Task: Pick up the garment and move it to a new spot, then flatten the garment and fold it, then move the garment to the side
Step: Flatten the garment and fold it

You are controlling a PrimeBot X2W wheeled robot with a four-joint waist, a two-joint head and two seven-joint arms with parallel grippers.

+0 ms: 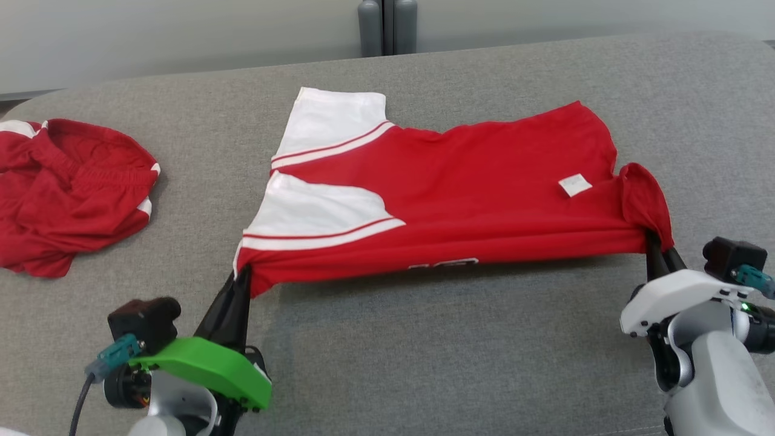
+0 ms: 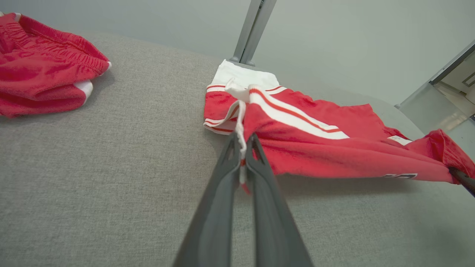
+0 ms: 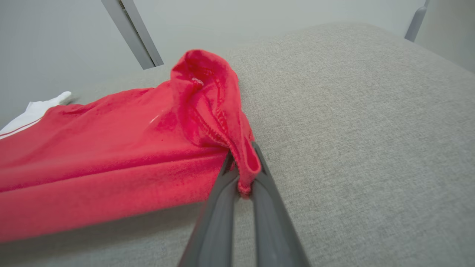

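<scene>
Grip on both near corners set the scene. The left gripper [image 1: 242,280], its two long dark fingers pressed together, pinched the white-trimmed near-left corner of the red knit sports shirt with white striped panels [image 1: 460,181]. The left wrist view showed a white hem squeezed between that gripper's [image 2: 243,140] closed tips. The right gripper [image 1: 657,247] was likewise clamped, biting a bunched red fold at the near-right corner, and the cloth bulged up over its [image 3: 243,160] tips in the right wrist view.

Between the two pinches the shirt's near edge ran taut from left to right, raised a little, with a shadow under it on the grey woven upholstered surface [image 1: 424,363]. Its long axis therefore lay across the robot, one end to each arm, neither arm nearer than the other. From that edge the body of the shirt spread away from both grippers and rested on the surface, a small white label [image 1: 574,184] showing near the right end.

Any fold would likely turn on carrying that held edge away from the robot, over the far half, with both arms level. A crumpled red and white garment [image 1: 66,188] lay well apart at the far left.
</scene>
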